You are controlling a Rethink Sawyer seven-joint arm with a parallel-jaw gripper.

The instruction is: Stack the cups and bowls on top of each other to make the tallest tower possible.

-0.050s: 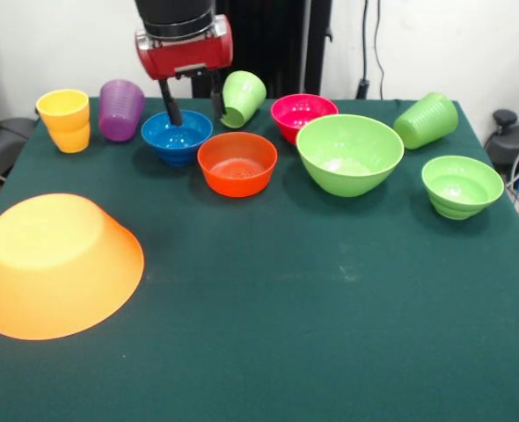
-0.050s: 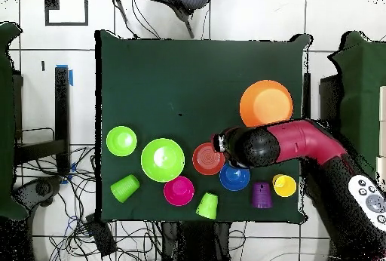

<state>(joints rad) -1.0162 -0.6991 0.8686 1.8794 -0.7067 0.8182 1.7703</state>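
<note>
My gripper (image 1: pixel 194 114) hangs open at the far side of the table. Both fingers hover well above the bowls, in front of a tipped light green cup (image 1: pixel 242 97); nothing is held. The yellow cup (image 1: pixel 64 119) stands and the purple cup (image 1: pixel 120 109) lies on its side left of it. The red-orange bowl (image 1: pixel 237 163), pink bowl (image 1: pixel 303 114), large light green bowl (image 1: pixel 350 154) and small green bowl (image 1: pixel 461 185) sit apart in a row. A second light green cup (image 1: pixel 427 119) lies on its side. The huge orange bowl (image 1: pixel 55 264) rests upside down, alone.
In the overhead view the red arm (image 2: pixel 301 141) reaches in from the right over the blue bowl (image 2: pixel 234 178) and hides the gripper's fingers. The huge orange bowl (image 2: pixel 265 103) sits just beyond it. The green table cloth (image 2: pixel 151 84) is mostly bare on the near half.
</note>
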